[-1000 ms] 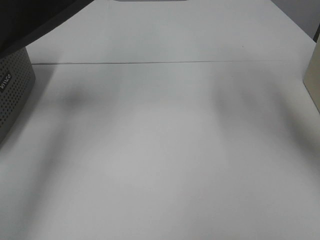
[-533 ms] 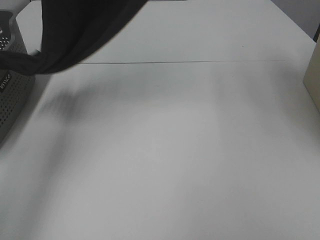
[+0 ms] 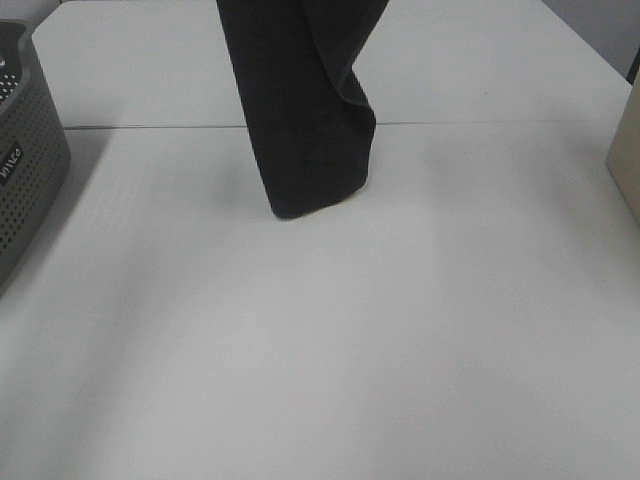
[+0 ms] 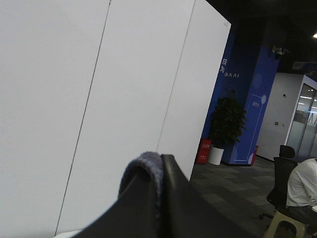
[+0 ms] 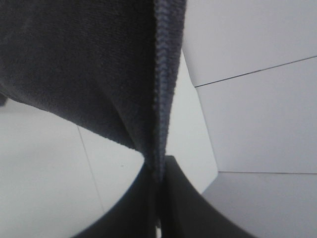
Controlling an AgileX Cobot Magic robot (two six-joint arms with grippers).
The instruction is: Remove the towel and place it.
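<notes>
- Tabletop [image 3: 330, 380] in plain white fills the nearest part of the high view, with soft grey shadows lying across it.
- Further in, the towel [image 3: 305, 110] hangs down from beyond the upper edge of that view as a dark, gathered column. Its rounded lower end is over the middle of the table, and I cannot tell whether it touches the surface.
- A thin seam [image 3: 500, 123] runs across the table just behind the towel's lower end.
- The gray perforated basket [image 3: 25, 170] stands at the left edge, partly cut off by the frame and apart from the towel. White lettering shows on its wall.
- A pale tan object [image 3: 626, 160] is cut off by the right edge, well apart from the towel.
- In the right wrist view, the right gripper [image 5: 159, 183] has its dark fingers [image 5: 124, 213] pressed together on the towel's hemmed edge. The terry cloth spreads from the pinch over much of the picture, with a white surface and its thin seams beyond.
- In the left wrist view, the left gripper [image 4: 159, 173] is pinched on a small fold of the towel, which pokes out bluish-grey between the two fingers.
- Past that fold stand tall white wall panels [image 4: 99, 99].
- Farther off are a blue wall [image 4: 247, 99], a potted plant [image 4: 228, 124] with a red object [image 4: 203, 150] beside it, and a seated person [image 4: 303, 191] in a white shirt at the far side.
</notes>
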